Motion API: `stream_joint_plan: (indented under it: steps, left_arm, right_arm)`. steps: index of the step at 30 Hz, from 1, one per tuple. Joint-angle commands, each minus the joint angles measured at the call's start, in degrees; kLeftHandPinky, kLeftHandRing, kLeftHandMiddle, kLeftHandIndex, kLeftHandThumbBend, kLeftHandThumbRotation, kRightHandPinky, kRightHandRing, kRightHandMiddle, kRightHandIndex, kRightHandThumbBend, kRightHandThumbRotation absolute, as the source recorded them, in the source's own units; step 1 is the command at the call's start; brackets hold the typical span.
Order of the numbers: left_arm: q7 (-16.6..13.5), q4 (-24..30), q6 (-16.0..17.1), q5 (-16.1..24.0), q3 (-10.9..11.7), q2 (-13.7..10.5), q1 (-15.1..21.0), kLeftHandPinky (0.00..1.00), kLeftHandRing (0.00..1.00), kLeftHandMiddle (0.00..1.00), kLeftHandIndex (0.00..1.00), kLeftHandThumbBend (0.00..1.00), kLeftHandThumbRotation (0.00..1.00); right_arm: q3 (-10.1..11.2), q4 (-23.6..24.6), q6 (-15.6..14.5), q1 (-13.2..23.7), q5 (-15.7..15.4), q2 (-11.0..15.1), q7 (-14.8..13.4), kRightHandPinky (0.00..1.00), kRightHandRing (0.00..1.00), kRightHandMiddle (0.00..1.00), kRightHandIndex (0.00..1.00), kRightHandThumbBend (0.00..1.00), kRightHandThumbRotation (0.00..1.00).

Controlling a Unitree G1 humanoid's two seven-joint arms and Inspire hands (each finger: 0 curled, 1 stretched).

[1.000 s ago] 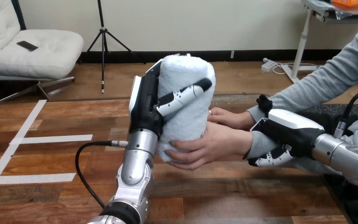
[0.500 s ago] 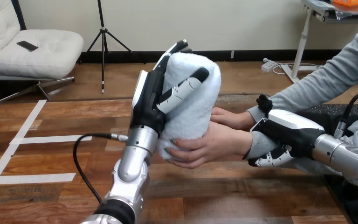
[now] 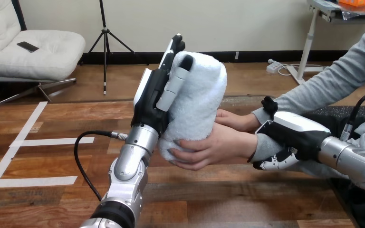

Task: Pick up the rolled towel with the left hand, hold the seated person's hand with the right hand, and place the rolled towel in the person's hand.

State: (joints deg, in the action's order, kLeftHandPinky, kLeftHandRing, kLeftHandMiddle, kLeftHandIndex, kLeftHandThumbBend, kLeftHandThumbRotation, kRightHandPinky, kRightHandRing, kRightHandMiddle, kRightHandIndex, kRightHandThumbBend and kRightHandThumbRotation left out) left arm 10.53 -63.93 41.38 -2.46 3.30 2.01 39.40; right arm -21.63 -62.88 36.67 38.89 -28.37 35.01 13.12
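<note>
Head view is showing the rolled towel [image 3: 199,95] standing upright, its lower end sitting in the person's hand [image 3: 214,149], whose fingers are curling round it. The left hand [image 3: 152,97] is lying flat against the towel's left side, fingers nearly straight and clamping nothing. The right hand [image 3: 292,135] is wrapping curled fingers round the person's wrist [image 3: 261,145]. Releasing well probably means drawing the left hand off sideways without dragging the tall roll over, while steadying that wrist.

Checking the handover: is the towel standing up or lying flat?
Upright, leaning slightly right: the towel stands on end, its bottom cupped in the person's hand, the left hand against its side.
</note>
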Motion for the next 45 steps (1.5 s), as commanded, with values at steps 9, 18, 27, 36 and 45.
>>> stream_joint_plan:
  steps: [9, 18, 27, 36, 45]
  left_arm:
    - [0.7, 4.1, -0.1, -0.1, 0.0, -0.4, -0.7, 1.0, 1.0, 1.0, 1.0, 1.0, 0.95]
    - [0.5, 4.4, -0.1, -0.3, 0.2, -0.5, -0.8, 1.0, 1.0, 1.0, 1.0, 1.0, 0.94]
    - [0.8, 4.7, -0.4, -0.7, 0.4, -0.5, -0.8, 1.0, 1.0, 1.0, 1.0, 1.0, 0.94]
    - [0.6, 4.9, -1.0, -1.3, 0.7, -0.1, -0.8, 1.0, 1.0, 1.0, 1.0, 1.0, 0.94]
    - [-1.4, 5.7, -2.1, -0.1, 0.0, -0.4, -1.0, 1.0, 1.0, 0.98, 0.95, 1.0, 0.91]
  right_arm:
    - [1.6, 1.5, 1.3, 2.9, 1.1, -1.4, -1.7, 0.26, 0.31, 0.37, 0.4, 0.39, 0.15]
    - [1.6, 2.1, 0.4, 2.9, 1.0, -1.3, -1.6, 0.36, 0.41, 0.46, 0.48, 0.51, 0.41]
    - [1.8, 2.3, -0.2, 3.0, 1.5, -1.2, -0.1, 0.45, 0.51, 0.56, 0.58, 0.63, 0.57]
    - [1.2, 2.3, 0.0, 3.0, 1.0, -0.9, -0.1, 0.58, 0.65, 0.67, 0.69, 0.72, 0.65]
    - [1.2, 2.7, 0.0, 2.9, 1.1, -0.8, 0.6, 0.65, 0.71, 0.73, 0.73, 0.75, 0.69]
